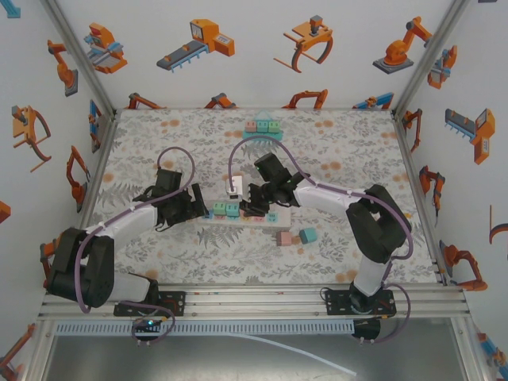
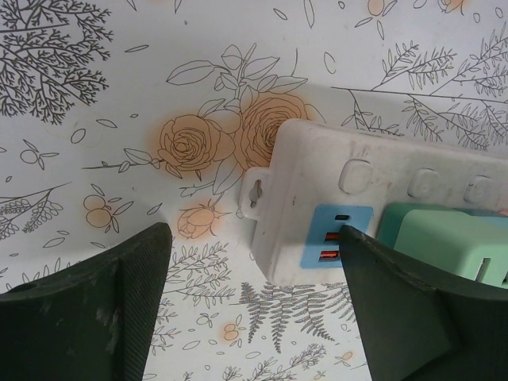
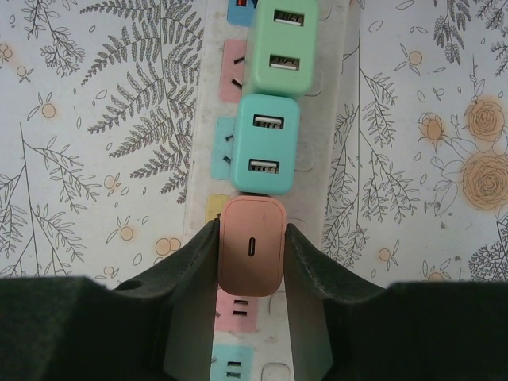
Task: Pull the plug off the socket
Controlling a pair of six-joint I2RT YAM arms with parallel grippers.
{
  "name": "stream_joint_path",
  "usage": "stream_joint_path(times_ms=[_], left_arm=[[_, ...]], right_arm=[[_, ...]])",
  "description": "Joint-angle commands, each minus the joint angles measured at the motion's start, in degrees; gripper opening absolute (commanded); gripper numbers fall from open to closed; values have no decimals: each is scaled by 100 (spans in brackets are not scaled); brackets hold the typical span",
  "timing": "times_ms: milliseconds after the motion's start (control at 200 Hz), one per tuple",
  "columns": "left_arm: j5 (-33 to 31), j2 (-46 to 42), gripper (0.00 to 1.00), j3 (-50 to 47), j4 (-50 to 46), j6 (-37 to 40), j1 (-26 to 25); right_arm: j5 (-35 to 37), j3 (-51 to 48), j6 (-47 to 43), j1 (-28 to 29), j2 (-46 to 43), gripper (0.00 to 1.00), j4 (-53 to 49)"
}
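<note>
A white power strip (image 3: 337, 143) lies on the flowered table, also seen as the power strip (image 1: 266, 218) from above. A salmon plug (image 3: 252, 246) with one slot sits in it, and my right gripper (image 3: 252, 238) is shut on its two sides. Beyond it stand a teal plug (image 3: 265, 144) and a green plug (image 3: 282, 46). My left gripper (image 2: 254, 234) is open at the strip's left end (image 2: 294, 198), its right finger (image 2: 397, 302) over the blue USB panel (image 2: 337, 230) beside the green plug (image 2: 444, 242). From above, the left gripper (image 1: 193, 208) and right gripper (image 1: 254, 208) flank the strip.
My right arm's white wrist camera with a purple-grey cable shows just behind the strip. Loose pink (image 1: 282, 237) and teal (image 1: 307, 235) blocks lie in front of it on the right. A cluster of blocks (image 1: 263, 127) stands at the back. Walls enclose the table.
</note>
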Motion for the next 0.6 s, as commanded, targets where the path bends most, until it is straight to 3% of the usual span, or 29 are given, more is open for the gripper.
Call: stream_joint_path(times_ms=[0,391,596], left_arm=[[-307,80,78,-118,-543,50,-20],[-767,279,78,-92,-856,0,-153],[-901,308,78,-58,-925,-23,-202]], right_arm=[[-123,208,138,44,-1,29,81],[-176,621,983,-5,57,15,293],[-232,477,1019,-14,-79,14,632]])
